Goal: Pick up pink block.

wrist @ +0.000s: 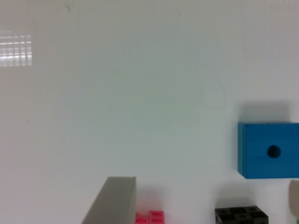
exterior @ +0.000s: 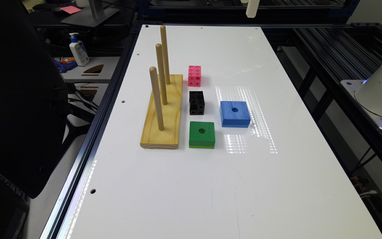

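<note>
The pink block (exterior: 194, 76) sits on the white table (exterior: 211, 186), just beside the far end of the wooden peg stand (exterior: 164, 116), on the exterior view's right of it. The black block (exterior: 197, 103) of the same shape lies near it on the viewer's side, with the green block (exterior: 202, 134) closer still and the blue block (exterior: 234, 114) off toward the exterior view's right. Nothing touches the pink block.

In the exterior view a white part of the gripper (exterior: 252, 8) hangs high above the table's far edge, well apart from every block. In the wrist view one grey finger (wrist: 113, 200) shows beside a sliver of the pink block (wrist: 150, 217) and the other at the far right edge, so the pincer is spread wide.

The step in hand looks like the approach, with nothing grasped yet. The next move calls for bringing the gripper over the pink block, spread wide enough to straddle it, then lowering without nudging the black block or the nearby pegs
</note>
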